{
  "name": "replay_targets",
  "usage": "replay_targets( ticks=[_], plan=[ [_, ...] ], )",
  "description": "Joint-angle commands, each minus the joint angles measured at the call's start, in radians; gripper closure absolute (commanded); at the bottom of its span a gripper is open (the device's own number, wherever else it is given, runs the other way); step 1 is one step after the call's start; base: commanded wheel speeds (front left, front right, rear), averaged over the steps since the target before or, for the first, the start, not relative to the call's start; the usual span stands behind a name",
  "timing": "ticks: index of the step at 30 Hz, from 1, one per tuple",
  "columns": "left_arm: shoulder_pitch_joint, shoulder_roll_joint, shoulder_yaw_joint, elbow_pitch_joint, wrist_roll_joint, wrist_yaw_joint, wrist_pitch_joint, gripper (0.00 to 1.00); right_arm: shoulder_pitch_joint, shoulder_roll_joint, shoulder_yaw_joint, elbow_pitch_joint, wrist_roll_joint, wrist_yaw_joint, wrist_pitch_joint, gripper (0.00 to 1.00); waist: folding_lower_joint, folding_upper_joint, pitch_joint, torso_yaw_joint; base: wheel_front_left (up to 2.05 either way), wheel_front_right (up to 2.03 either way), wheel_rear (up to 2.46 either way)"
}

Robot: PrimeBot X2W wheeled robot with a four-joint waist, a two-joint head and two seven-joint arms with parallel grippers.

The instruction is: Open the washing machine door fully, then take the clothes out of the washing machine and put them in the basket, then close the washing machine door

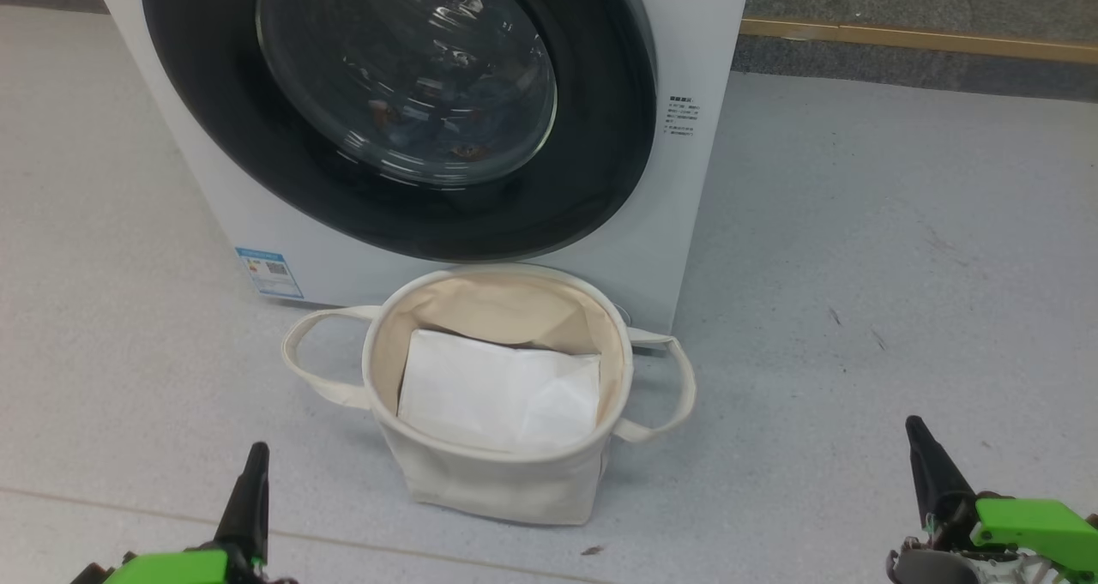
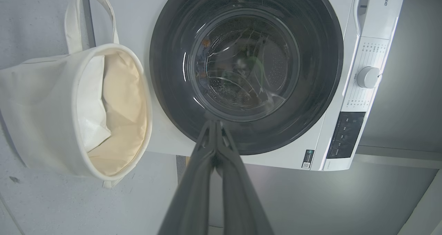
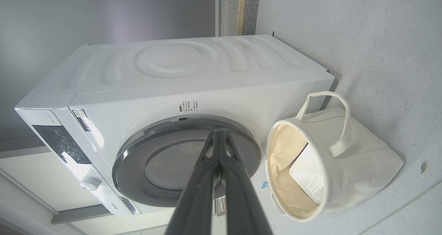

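Upper centre: washing machine door [image 1: 403, 95] closed flush on washing machine [image 1: 690, 181], glass bulging toward camera. Just below, basket [image 1: 497, 481] upright on floor, mouth up, handles pointing left and right. Lower corners: left end effector [image 1: 250, 481] and right end effector [image 1: 925, 460] clenched, empty, pointing up.

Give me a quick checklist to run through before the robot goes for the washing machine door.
1. Washing machine door open: not ok, it is shut.
2. Left gripper free: ok, shut on nothing, short of the washing machine.
3. Right gripper free: ok, shut, holding nothing.
4. Basket ready: ok, upright before the machine, mouth open, white folded sheet inside.
5. Basket out of the door's swing: cannot tell.
6. Clothes inside: cannot tell, only dim bluish shapes through the door.
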Motion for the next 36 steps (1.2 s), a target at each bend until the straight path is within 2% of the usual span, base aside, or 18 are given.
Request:
replay_targets(
  ticks=[1,36],
  plan=[
    [-0.045,0.007,0.033,-0.037,0.004,-0.007,0.008,1.00,-0.049,-0.007,0.020,-0.031,-0.003,0.000,0.007,1.00,0.0000,0.0000,0.000,0.000,0.00,0.00,0.00],
    [-0.045,0.007,0.033,-0.037,0.004,-0.007,0.008,1.00,-0.049,-0.007,0.020,-0.031,-0.003,0.000,0.007,1.00,0.0000,0.0000,0.000,0.000,0.00,0.00,0.00]
  ],
)
